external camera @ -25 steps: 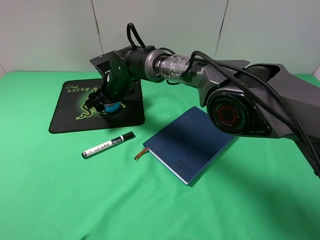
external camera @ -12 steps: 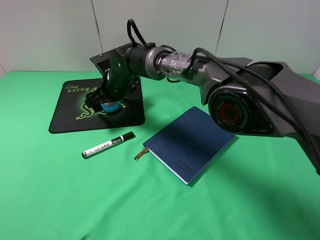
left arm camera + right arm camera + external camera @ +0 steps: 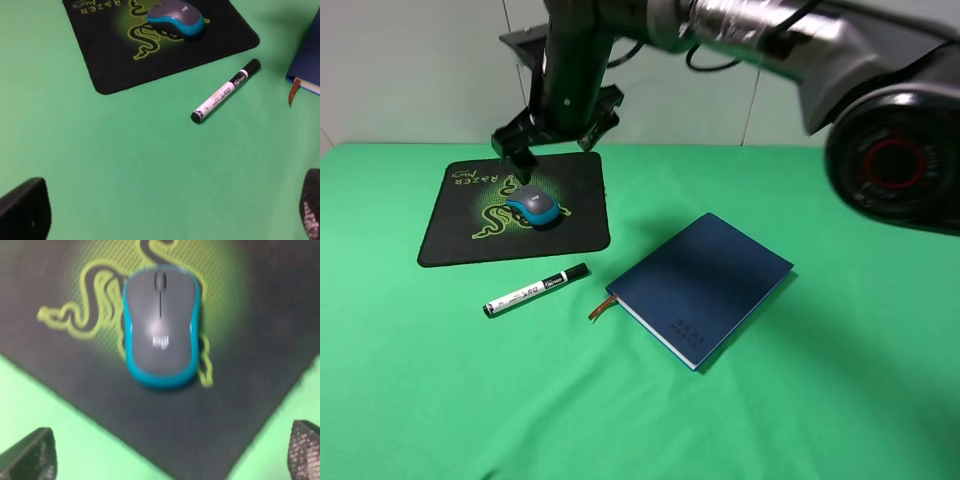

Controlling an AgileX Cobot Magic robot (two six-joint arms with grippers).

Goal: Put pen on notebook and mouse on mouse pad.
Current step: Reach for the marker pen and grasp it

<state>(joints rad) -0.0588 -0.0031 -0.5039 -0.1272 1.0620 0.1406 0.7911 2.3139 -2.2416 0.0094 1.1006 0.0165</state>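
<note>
The right jaws hung spread and empty just above the one mouse [image 3: 534, 206], which sat on the one mouse pad [image 3: 450, 240] (right over its green snake logo). The left jaws were spread wide too, gripping nothing. One pen [image 3: 535, 290] lay on the green counter [image 3: 420, 400] between the pad and the one notebook [image 3: 705, 285], touching neither.
</note>
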